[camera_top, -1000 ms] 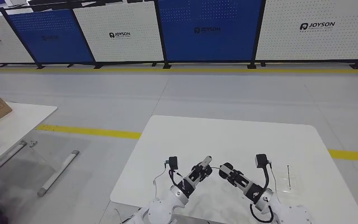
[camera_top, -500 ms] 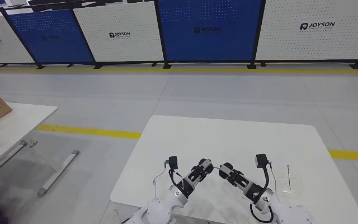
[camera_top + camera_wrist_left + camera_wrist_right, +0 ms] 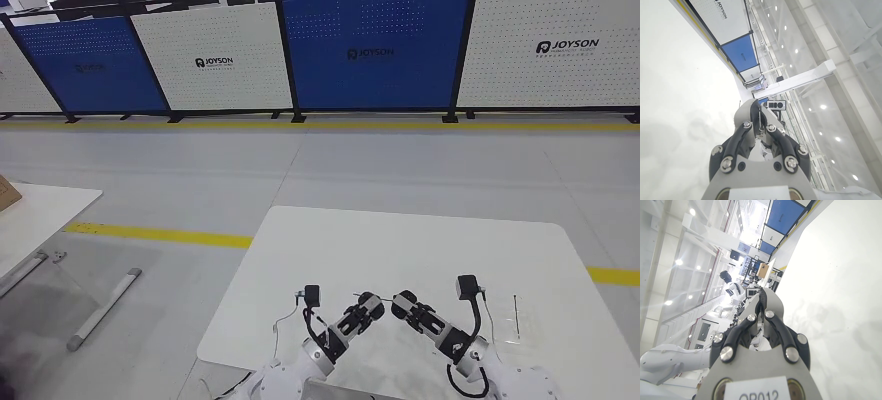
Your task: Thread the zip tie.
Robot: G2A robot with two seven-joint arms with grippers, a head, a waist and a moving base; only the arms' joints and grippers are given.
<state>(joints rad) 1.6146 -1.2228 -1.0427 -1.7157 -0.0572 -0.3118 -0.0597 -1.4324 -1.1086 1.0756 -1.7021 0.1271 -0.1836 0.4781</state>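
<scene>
White desk [image 3: 400,240] carried both arms at its 6 o'clock edge in the top view. The left end effector [image 3: 371,300] and the right end effector [image 3: 399,301] pointed at each other well above the surface. Their tips were near but apart, with the left one at 9 o'clock of the right one.

In the left wrist view the left end effector [image 3: 758,108] had its fingers pressed together on a thin pale strip, the zip tie [image 3: 759,119]. It ran along the gap between the black pads.

The right end effector [image 3: 759,295] was closed too, pad against pad. Whether it held a part of the tie I could not tell.

At 3 o'clock of the right arm, well apart from both end effectors, a thin dark strip [image 3: 515,309] lay on or beside a clear bag [image 3: 522,332].
</scene>
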